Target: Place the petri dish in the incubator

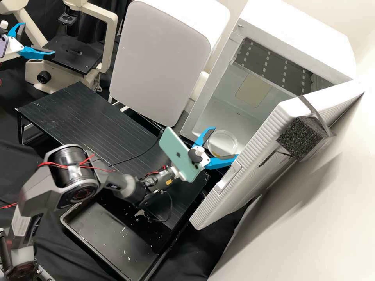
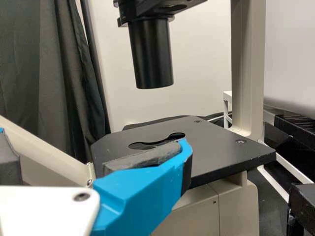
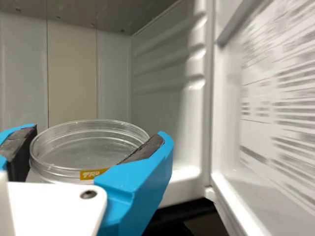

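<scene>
In your right gripper (image 1: pixel 226 141), fingers parted to its width, the petri dish (image 3: pixel 91 145) sat clasped at the incubator's mouth; the incubator (image 1: pixel 297 35) opened ahead of the fingertips, its door (image 1: pixel 258 140) beside one finger.

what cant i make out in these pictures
- Lower near side of the clear round plastic petri dish, right wrist view: hidden behind the white mounting plate
- Print on the white door's inner face, right wrist view: blurred
- Arm carrying the left end effector, high view: cut off by the left edge
</scene>
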Available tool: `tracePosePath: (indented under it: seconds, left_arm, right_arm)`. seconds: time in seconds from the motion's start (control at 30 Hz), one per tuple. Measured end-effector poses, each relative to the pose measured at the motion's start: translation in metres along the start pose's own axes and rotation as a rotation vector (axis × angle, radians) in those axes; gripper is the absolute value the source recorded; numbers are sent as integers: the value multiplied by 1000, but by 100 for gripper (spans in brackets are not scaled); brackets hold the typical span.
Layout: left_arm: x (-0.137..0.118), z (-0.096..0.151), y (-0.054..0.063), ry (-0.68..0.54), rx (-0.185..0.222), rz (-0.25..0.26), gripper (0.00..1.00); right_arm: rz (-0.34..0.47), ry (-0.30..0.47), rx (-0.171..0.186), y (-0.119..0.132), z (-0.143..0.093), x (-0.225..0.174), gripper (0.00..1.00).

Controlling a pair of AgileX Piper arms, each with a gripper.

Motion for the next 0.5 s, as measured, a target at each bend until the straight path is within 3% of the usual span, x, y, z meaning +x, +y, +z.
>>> tracePosePath:
  seconds: [0.5]
  left_arm:
    - [0, 0, 0, 0, 0, 0, 100]
  right_arm:
    - [-56, -64, -22, -19, 14, 69, 0]
